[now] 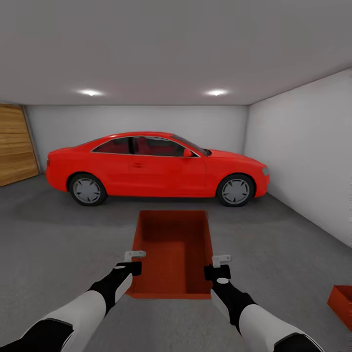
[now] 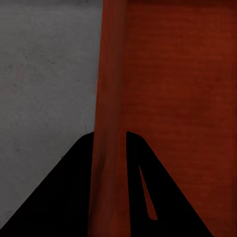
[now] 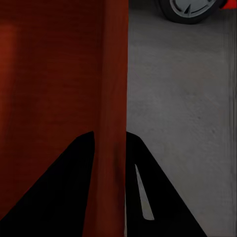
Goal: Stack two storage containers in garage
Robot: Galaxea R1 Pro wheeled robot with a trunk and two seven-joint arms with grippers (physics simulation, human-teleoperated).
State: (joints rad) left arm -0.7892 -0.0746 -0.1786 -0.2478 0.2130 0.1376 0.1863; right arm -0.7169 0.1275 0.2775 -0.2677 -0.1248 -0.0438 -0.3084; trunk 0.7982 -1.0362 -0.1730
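Red-orange, the held bin hangs between both arms over the grey concrete floor of the garage, its open top up and its far end pointing at the red car. The left gripper is clamped on the bin's left wall: in the left wrist view the thin wall runs straight down between the two dark fingers, one on each side of it. The right gripper is clamped on the right wall the same way, the wall passing between its fingers, with floor and a car wheel beyond. The step in hand, as I judge it, is carrying this bin across the garage to its resting place. A second bin sits on the floor near the right-hand wall, cut off by the picture's edge, well apart from the held one. The next move likely calls for turning toward that second bin, lining the held bin up squarely over it, lowering it level so it stacks on top, and only then letting both grippers go together. Counted: two bins, two grippers, one car with two wheels showing in the head view, one wooden door at the left, two ceiling lights.
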